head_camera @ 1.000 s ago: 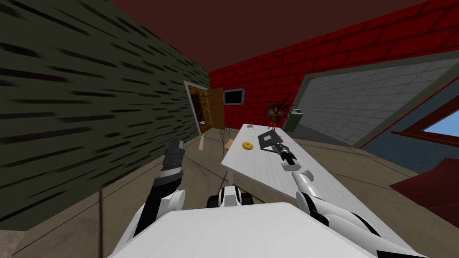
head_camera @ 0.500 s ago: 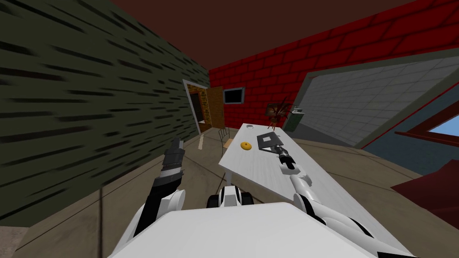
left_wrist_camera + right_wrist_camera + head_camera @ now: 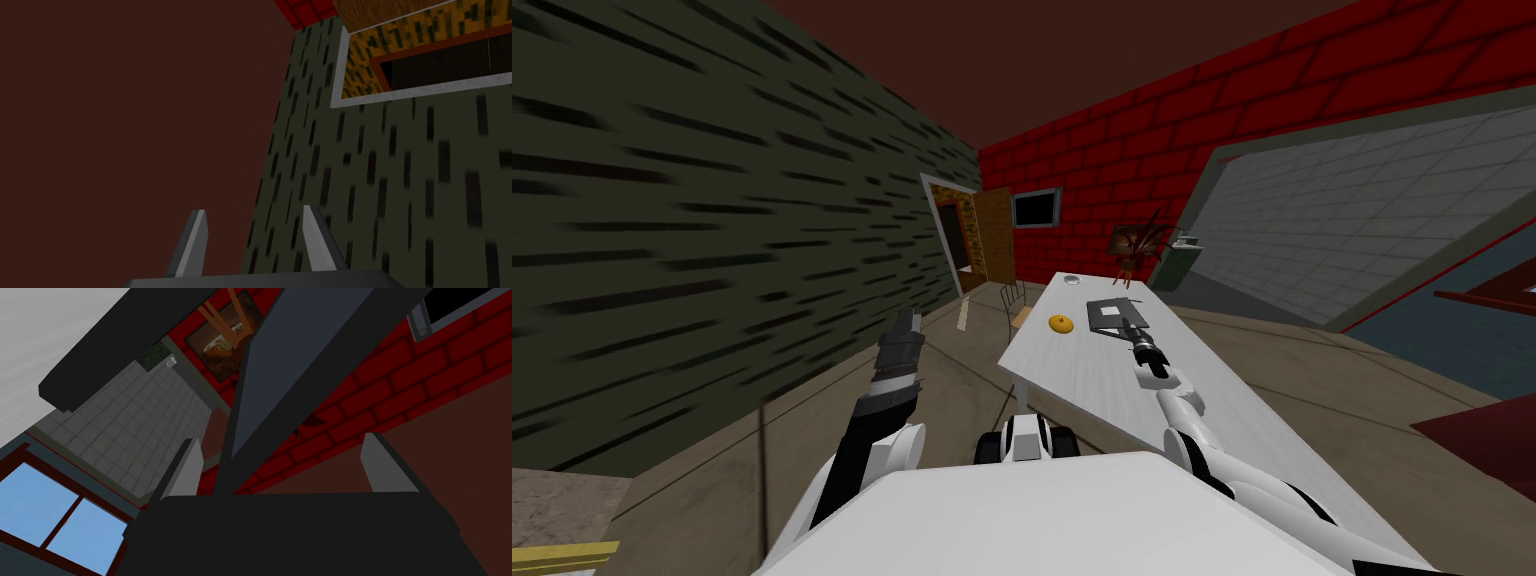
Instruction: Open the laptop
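A white table (image 3: 1072,385) is recorded ahead, with the dark laptop (image 3: 1115,316) lying on its far part. The right gripper (image 3: 1134,342) is placed at the laptop's near edge, fingers spread wide; a dark panel, judged to be the lid, slants up between them unpinched. The left gripper (image 3: 910,320) is held raised over the floor, fingers apart. A small orange object (image 3: 1060,323) is noted beside the laptop. Lid-lifting is judged in hand; further upward, backward pushing is required.
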Controlling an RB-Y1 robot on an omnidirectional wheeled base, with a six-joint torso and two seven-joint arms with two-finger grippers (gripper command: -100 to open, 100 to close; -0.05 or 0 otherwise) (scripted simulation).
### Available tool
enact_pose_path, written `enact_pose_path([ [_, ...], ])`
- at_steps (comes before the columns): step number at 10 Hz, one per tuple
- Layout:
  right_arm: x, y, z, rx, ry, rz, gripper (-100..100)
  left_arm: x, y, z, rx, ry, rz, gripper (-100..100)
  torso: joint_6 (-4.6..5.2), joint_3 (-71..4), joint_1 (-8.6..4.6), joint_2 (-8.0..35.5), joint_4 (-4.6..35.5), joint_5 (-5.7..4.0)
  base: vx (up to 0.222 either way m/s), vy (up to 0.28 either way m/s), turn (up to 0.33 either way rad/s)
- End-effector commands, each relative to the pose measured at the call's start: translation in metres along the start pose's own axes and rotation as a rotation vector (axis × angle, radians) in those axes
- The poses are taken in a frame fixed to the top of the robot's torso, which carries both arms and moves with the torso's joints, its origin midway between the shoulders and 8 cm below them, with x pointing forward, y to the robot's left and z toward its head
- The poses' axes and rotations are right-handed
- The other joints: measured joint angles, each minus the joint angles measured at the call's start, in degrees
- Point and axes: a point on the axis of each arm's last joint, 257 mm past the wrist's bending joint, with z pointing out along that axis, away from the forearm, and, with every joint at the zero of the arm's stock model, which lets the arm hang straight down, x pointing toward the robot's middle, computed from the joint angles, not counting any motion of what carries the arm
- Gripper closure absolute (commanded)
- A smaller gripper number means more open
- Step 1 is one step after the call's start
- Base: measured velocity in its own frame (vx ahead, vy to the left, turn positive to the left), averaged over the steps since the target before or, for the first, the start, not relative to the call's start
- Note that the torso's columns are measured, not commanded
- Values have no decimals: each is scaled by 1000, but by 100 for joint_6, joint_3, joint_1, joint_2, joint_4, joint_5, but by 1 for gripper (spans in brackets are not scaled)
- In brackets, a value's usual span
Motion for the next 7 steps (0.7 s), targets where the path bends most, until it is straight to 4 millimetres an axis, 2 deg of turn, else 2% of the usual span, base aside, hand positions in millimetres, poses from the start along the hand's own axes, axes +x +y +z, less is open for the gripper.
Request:
enact_pose_path([
  [1, -13, 6, 13, 8, -3, -2, -100, 0, 0, 0, 0, 0, 0, 0, 1, -2, -15, -3, 0, -3, -59, 16, 29],
  [4, -35, 16, 32, 18, -12, -6, -100, 0, 0, 0, 0, 0, 0, 0, -1, -3, -2, -1, 8, 10, -72, 18, 31],
  [7, -33, 13, 32, 21, -8, -5, -100, 0, 0, 0, 0, 0, 0, 0, 3, -13, -12, -20, 1, 4, -19, 5, -1],
])
